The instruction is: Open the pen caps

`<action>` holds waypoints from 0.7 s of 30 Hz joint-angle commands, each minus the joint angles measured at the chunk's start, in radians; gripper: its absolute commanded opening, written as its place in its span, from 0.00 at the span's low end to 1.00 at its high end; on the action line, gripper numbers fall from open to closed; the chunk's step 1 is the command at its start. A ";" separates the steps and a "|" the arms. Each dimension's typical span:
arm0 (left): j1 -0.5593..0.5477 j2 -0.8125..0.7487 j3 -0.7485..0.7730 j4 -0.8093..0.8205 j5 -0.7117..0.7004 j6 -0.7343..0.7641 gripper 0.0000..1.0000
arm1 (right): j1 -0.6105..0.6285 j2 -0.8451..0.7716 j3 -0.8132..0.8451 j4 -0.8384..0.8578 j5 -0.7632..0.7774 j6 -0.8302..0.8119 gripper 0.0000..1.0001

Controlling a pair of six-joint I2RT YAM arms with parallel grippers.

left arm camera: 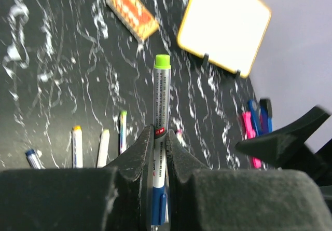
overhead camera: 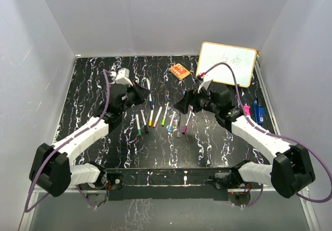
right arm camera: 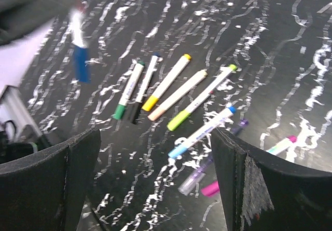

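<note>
My left gripper (left arm camera: 160, 133) is shut on a white pen (left arm camera: 160, 104), held above the table. Its light green end (left arm camera: 162, 61) points away from the gripper, and its blue cap (left arm camera: 158, 204) sits back between the fingers. From above, this gripper (overhead camera: 142, 94) is left of centre with the pen (overhead camera: 149, 92) beside it. My right gripper (right arm camera: 154, 149) stands open over the row of capped pens (right arm camera: 166, 101) lying on the table, with nothing between its fingers. The caps in that row are green (right arm camera: 120, 112), black, yellow (right arm camera: 150, 104), peach, light green (right arm camera: 178, 121), light blue (right arm camera: 177, 151), purple and pink. In the top view the right gripper (overhead camera: 182, 105) faces the left one.
An orange notebook lies at the back. A small whiteboard (overhead camera: 227, 64) leans at the back right. Pink and blue clips (overhead camera: 256, 111) lie near the right wall. The row of pens (overhead camera: 158, 119) lies between the two arms.
</note>
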 commanded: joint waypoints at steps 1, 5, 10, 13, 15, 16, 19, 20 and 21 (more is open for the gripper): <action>-0.004 0.022 -0.062 0.229 0.182 -0.044 0.00 | 0.004 -0.038 -0.026 0.199 -0.157 0.093 0.84; -0.004 0.047 -0.086 0.317 0.247 -0.079 0.00 | 0.006 -0.030 -0.046 0.276 -0.195 0.119 0.79; -0.004 0.107 -0.083 0.414 0.324 -0.157 0.00 | 0.021 0.020 -0.031 0.270 -0.197 0.107 0.78; -0.003 0.138 -0.099 0.486 0.349 -0.218 0.00 | 0.029 0.038 -0.033 0.292 -0.205 0.113 0.78; -0.004 0.153 -0.114 0.535 0.360 -0.250 0.00 | 0.033 0.051 -0.038 0.312 -0.214 0.120 0.78; -0.003 0.160 -0.123 0.561 0.363 -0.270 0.00 | 0.036 0.059 -0.039 0.319 -0.214 0.121 0.78; -0.005 0.178 -0.129 0.604 0.371 -0.302 0.00 | 0.042 0.080 -0.039 0.331 -0.208 0.124 0.77; -0.005 0.191 -0.126 0.610 0.377 -0.310 0.00 | 0.044 0.086 -0.037 0.336 -0.212 0.128 0.77; -0.007 0.197 -0.127 0.619 0.383 -0.318 0.00 | 0.047 0.094 -0.036 0.346 -0.213 0.130 0.77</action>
